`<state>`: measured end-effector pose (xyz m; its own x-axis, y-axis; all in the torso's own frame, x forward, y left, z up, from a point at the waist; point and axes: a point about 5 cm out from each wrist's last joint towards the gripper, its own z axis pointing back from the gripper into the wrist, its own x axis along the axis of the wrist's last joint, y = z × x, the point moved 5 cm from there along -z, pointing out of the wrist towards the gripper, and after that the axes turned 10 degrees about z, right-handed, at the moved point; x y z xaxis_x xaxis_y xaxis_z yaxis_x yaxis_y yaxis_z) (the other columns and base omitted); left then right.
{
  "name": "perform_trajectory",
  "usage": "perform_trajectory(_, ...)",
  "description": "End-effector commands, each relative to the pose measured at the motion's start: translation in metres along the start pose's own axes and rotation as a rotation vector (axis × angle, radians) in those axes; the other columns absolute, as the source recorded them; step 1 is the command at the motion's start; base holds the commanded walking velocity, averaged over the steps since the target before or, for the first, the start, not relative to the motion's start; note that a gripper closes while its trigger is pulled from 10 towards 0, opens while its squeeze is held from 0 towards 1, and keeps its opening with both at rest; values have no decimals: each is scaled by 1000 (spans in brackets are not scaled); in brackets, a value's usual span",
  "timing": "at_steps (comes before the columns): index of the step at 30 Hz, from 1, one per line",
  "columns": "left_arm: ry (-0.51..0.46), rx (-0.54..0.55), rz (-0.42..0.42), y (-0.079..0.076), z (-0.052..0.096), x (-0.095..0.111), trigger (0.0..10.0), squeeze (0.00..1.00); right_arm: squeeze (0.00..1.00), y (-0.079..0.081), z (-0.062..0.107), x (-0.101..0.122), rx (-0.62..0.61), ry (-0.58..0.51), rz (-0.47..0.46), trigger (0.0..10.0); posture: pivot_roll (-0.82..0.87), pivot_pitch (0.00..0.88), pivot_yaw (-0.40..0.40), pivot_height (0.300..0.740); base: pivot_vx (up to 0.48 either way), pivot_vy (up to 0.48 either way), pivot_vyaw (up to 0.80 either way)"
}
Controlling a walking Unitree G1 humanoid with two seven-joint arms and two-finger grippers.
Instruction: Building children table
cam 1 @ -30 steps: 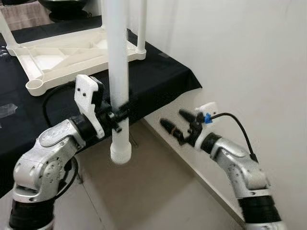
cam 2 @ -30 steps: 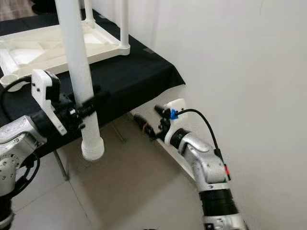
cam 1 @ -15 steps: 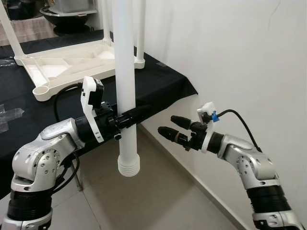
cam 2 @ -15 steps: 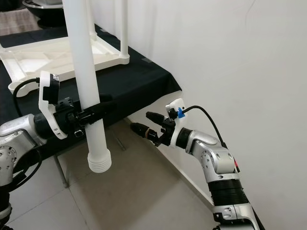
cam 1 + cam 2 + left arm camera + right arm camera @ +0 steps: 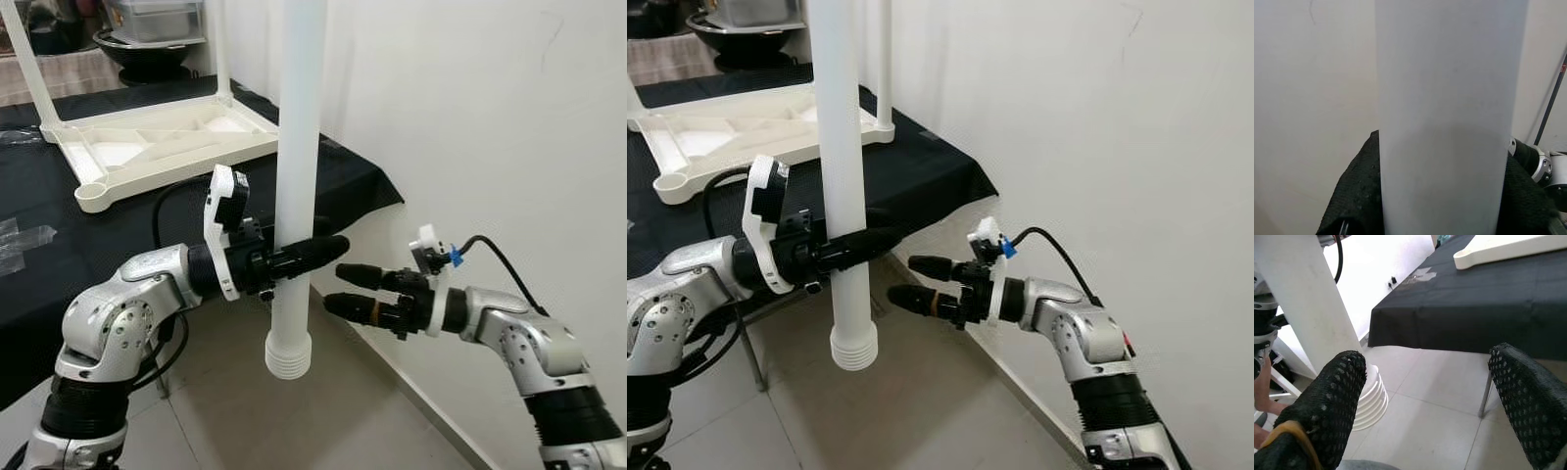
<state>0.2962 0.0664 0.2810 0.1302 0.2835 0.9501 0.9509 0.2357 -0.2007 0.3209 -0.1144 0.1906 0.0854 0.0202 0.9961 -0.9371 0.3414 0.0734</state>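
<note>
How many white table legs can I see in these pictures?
4. One leg is held upright by the left gripper; three legs stand on the upturned tabletop on the black table. Others may be out of frame.

Left arm: bent, forearm level, left gripper (image 5: 312,252) jaws clamped, pointing right. Right arm: elbow bent, right gripper (image 5: 338,290) jaws parted, pointing left.

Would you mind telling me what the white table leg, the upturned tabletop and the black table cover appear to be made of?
The table leg in the left gripper looks like moulded plastic: smooth matte white with a ribbed threaded end. The upturned tabletop seems the same plastic, judging by its moulded ribs. The black cover looks like thin cloth, since it drapes and creases at the corner. The right gripper is open nearby.
</note>
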Motion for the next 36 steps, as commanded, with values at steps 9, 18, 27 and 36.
perform_trajectory(9, -32, -23, -39, 2, -5, 12, 10000, 0, 0, 31, -8, 24, 175, -85, 0, 10000, 15, 86, -86, 740, 0, 0, 0)
perform_trajectory(18, -42, -35, -25, 2, -12, 9, 10000, 0, 0, 44, -33, 23, 227, -74, 10, 10000, 8, 108, -81, 740, 0, 0, 0)
perform_trajectory(27, -72, -69, -40, 2, -27, 17, 10000, 0, 0, 46, -68, 29, 213, -66, 31, 10000, 7, 121, -81, 740, 0, 0, 0)
perform_trajectory(36, -83, -68, -62, 3, -29, 24, 10000, 0, 0, 37, -78, 23, 147, -30, 31, 0, 12, 126, -81, 740, 0, 0, 0)
